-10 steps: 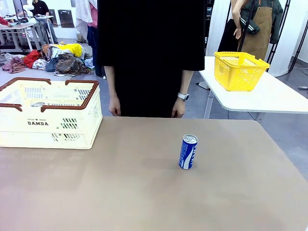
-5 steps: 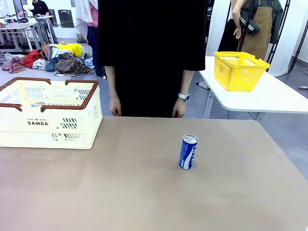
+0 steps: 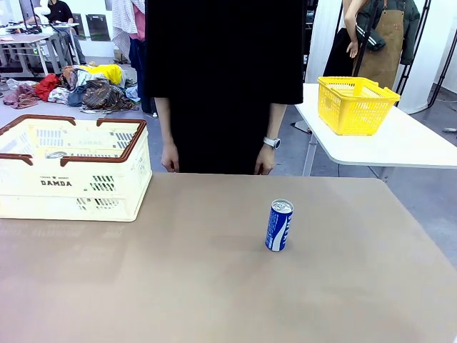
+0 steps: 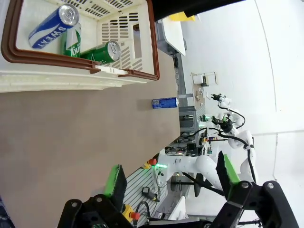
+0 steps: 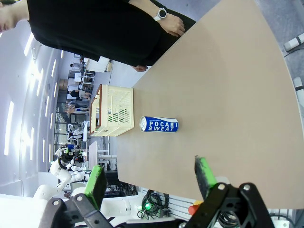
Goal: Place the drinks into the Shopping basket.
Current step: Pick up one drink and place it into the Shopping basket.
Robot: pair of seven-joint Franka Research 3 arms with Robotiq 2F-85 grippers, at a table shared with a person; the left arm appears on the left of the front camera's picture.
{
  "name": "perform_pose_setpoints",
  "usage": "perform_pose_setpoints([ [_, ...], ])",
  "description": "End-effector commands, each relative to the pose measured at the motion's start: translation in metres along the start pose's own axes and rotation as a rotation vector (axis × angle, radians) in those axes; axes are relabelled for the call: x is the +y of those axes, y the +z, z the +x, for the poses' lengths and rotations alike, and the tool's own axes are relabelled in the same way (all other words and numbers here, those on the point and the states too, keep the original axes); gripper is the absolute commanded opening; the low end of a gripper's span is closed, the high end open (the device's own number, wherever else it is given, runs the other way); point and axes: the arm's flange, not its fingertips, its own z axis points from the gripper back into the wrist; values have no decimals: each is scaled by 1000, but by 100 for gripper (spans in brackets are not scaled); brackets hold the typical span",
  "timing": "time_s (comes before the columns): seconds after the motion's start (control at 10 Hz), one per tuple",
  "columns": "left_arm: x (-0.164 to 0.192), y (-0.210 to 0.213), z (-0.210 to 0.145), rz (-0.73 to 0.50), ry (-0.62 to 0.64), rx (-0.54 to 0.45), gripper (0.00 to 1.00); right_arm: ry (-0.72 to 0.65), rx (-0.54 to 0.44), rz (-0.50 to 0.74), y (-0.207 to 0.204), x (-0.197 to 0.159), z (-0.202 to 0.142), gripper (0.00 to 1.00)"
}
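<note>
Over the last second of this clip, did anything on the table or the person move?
Nothing visibly changed. The blue can stands upright on the table, apart from the cream basket, and the person's hands hang at the far edge as before.

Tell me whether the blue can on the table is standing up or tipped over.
Upright: the Pocari Sweat can stands on its base on the table, silver top up.
</note>
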Motion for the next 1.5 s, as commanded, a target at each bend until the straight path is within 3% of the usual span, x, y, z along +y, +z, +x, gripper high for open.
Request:
perform_pose_setpoints([
  [0.0, -21, -14, 11, 40, -3, -8, 100, 23, -12, 20, -1, 0, 1, 100],
  [0.4, -46, -80, 26, -9, 27, 157, 100, 23, -12, 20, -1, 0, 1, 100],
  [0.5, -67, -120, 27, 52, 26, 200, 100, 23, -12, 20, -1, 0, 1, 100],
  [0.8, -130, -266, 23, 319, -61, 450, 100, 23, -12, 20, -1, 0, 1, 100],
  [1.1, -166, -425, 1, 551, -164, 648, 100, 23, -12, 20, -1, 0, 1, 100],
  [1.3, -185, -519, -26, 742, -315, 707, 100, 23, -12, 20, -1, 0, 1, 100],
  [1.4, -197, -548, -43, 829, -460, 734, 100, 23, -12, 20, -1, 0, 1, 100],
])
